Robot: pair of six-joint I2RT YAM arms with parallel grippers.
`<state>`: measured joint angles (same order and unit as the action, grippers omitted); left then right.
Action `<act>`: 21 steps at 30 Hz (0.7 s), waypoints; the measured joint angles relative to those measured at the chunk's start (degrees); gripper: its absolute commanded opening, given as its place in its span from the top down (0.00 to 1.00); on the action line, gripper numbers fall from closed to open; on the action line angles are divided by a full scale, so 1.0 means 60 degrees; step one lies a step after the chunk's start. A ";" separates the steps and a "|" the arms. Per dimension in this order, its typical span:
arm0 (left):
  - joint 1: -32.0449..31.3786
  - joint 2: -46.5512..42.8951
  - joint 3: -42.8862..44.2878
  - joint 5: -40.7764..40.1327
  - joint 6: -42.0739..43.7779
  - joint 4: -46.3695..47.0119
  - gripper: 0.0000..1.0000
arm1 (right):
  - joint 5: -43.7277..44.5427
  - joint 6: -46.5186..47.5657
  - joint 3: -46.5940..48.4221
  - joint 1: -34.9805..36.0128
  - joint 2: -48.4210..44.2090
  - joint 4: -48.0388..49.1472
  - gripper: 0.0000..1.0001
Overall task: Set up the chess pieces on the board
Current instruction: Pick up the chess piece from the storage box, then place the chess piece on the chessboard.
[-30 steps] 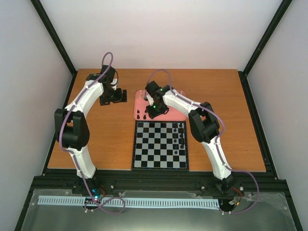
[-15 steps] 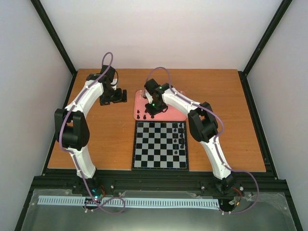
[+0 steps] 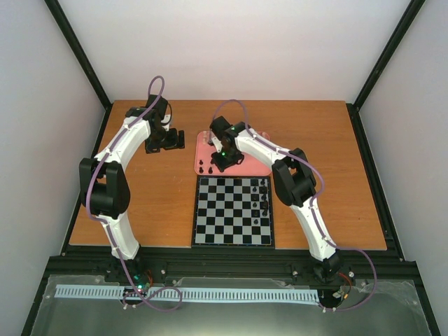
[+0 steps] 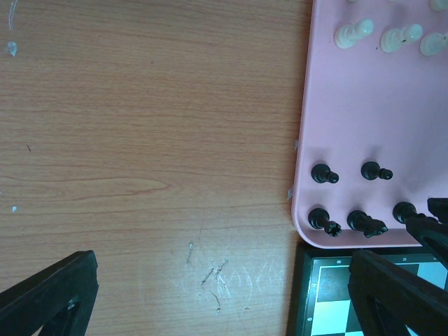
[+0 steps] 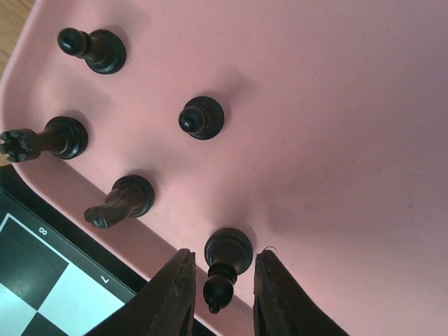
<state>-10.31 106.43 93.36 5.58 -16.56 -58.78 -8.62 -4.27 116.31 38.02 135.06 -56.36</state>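
Since the right gripper (image 5: 223, 260) is only narrowly open, astride the small black pointed-head chess piece (image 5: 218, 283) on the salmon-pink plastic tray (image 5: 336, 140), off-centre closing could topple it toward the black knight piece (image 5: 119, 201) just outside one finger. Left gripper (image 4: 222, 259) wide open, empty.

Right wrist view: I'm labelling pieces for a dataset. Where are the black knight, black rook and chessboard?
black knight (image 5: 131, 195), right wrist view, on its round base.
black rook (image 5: 64, 137), right wrist view, on its round base.
chessboard (image 5: 28, 264), right wrist view, on a black corner square.
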 measured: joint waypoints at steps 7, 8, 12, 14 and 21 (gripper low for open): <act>0.0000 0.0000 0.0000 0.0000 0.0000 0.0000 0.00 | 0.0004 0.0044 0.0076 0.0000 0.0095 -0.0127 0.97; 0.0000 0.0000 0.0000 0.0004 0.0000 -0.0004 0.00 | 0.0011 0.0047 0.0091 0.0000 0.0095 -0.0135 0.97; 0.0000 0.0000 0.0000 0.0004 0.0000 -0.0004 0.00 | 0.0189 0.0040 0.0098 0.0000 0.0080 -0.0153 0.97; 0.0000 0.0000 0.0000 0.0004 0.0000 -0.0004 0.00 | 0.0339 0.0036 0.0091 0.0000 -0.0029 -0.0204 0.97; 0.0000 0.0000 0.0004 0.0007 0.0000 -0.0004 0.00 | 0.0732 -0.0280 -0.1858 0.0025 -0.3042 -0.0503 0.97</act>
<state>-10.31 106.43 93.38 5.63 -16.56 -58.81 -4.23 -5.96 105.16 38.17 116.81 -59.37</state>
